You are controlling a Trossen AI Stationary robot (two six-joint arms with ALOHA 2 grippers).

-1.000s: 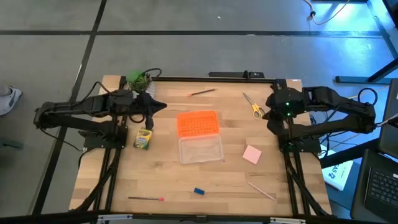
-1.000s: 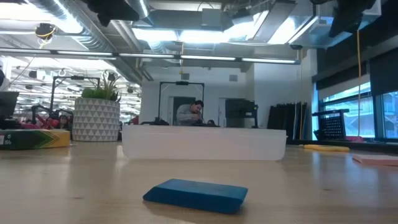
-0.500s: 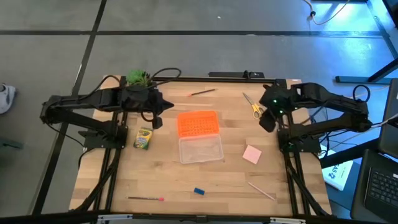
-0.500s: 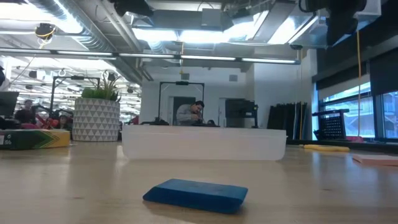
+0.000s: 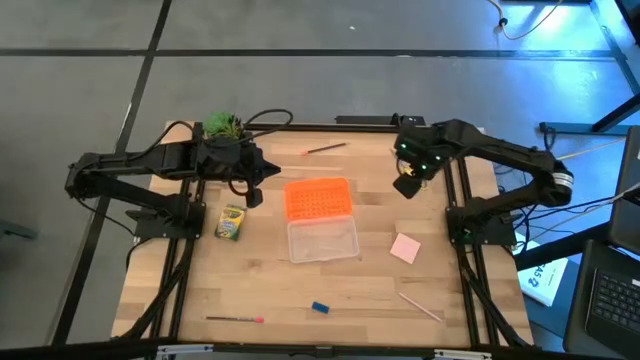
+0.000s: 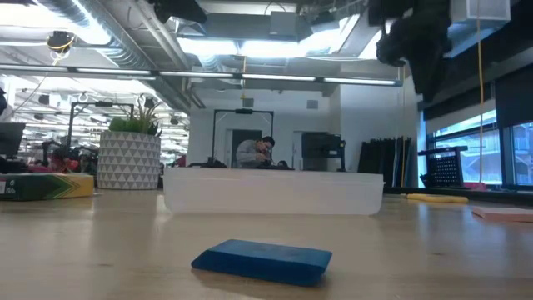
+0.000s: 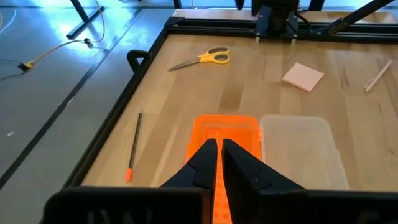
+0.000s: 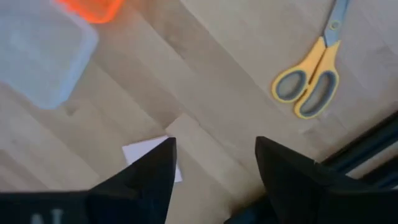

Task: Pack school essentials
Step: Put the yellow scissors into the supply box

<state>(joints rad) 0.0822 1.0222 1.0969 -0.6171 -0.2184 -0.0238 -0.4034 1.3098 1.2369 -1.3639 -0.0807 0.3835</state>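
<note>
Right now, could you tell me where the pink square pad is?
In the high view the pink square pad lies flat on the table's right side, just right of the clear box and nearer the front than the right claw.

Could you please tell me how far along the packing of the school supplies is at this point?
Nothing is packed yet: the clear box sits empty with its orange lid beside it. The right gripper, fingers open, hangs over the yellow-handled scissors; the left gripper, shut, hovers beside the lid. The crayon box, pink pad, blue block and pencils lie loose on the table.
</note>
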